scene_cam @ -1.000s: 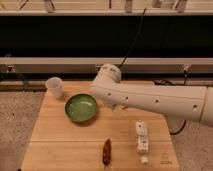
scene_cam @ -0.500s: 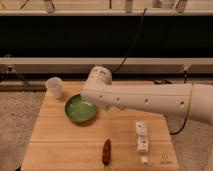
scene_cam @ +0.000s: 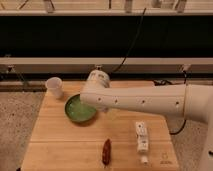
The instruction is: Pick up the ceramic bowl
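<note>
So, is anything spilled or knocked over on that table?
Nothing stands out. The ceramic bowl sits level and the white cup stands upright on the wooden table, with no spill. The gripper is at the bowl's right edge, mostly hidden by the arm.

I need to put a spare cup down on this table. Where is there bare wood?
Bare wood: the front-left corner, below the ceramic bowl and left of the red item. Crowded: back-left, where white cup, bowl and the gripper, over the bowl's right side, bunch together.
</note>
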`<state>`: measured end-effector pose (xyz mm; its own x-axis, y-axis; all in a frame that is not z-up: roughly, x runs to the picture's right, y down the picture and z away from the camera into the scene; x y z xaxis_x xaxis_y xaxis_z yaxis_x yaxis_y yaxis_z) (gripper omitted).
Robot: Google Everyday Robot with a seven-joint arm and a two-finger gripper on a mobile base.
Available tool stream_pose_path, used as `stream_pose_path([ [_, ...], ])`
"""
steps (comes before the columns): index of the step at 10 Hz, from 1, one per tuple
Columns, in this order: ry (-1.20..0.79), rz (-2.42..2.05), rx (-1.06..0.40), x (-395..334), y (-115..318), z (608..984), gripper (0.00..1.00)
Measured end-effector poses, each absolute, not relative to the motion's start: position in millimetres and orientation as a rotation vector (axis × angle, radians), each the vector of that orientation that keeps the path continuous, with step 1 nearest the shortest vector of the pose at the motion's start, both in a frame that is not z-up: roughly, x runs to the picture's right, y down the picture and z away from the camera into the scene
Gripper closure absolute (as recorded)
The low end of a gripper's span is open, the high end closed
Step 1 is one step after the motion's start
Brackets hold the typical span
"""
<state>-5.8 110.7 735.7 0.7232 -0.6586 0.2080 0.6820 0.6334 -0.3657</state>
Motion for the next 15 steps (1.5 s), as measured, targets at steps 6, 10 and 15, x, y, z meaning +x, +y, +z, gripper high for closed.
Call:
stream_pose_path([
  [6,-0.083,-0.837,-0.447,-19,130,756,0.20],
  [10,-0.096,-0.860,-0.447,-27,138,773,0.20],
  [15,-0.111,-0.882,-0.438,-33,148,795,0.20],
])
